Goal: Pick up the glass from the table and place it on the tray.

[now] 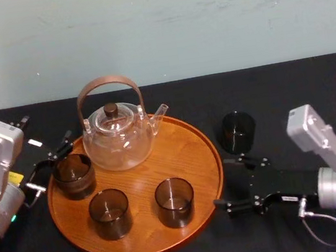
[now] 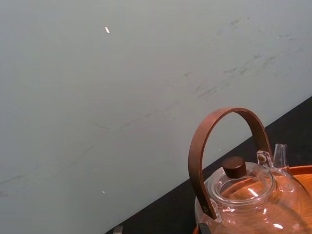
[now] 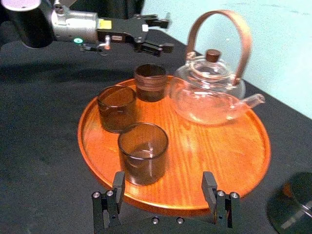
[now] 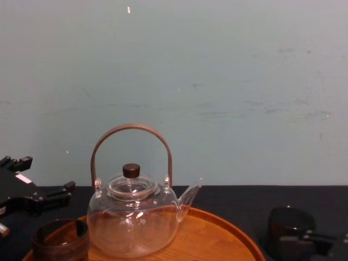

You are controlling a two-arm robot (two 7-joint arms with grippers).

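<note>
The right gripper (image 1: 226,183) lies low over the table (image 1: 288,90) at the tray's right edge. Its two fingers are spread wide with nothing between them, and they point left toward the tray (image 1: 187,151). From the right wrist view the gap between its fingers opens onto the tray's near-right rim.

The glass (image 1: 238,132) stands upright on the black cloth, off the tray. It is just right of the tray's rim and just beyond the right gripper's far finger. Whether the finger touches it cannot be told.

On the tray, two dark tumblers stand side by side near the front, one to the left (image 1: 110,213) and one to the right (image 1: 175,202). A clear teapot (image 1: 118,139) with an arched brown handle sits at the far side. A ribbed cup (image 1: 73,175) sits at the tray's left edge.

The left gripper (image 1: 51,164) is at the tray's left side, just beside the ribbed cup. Its fingers are also parted and empty, and they point right.
</note>
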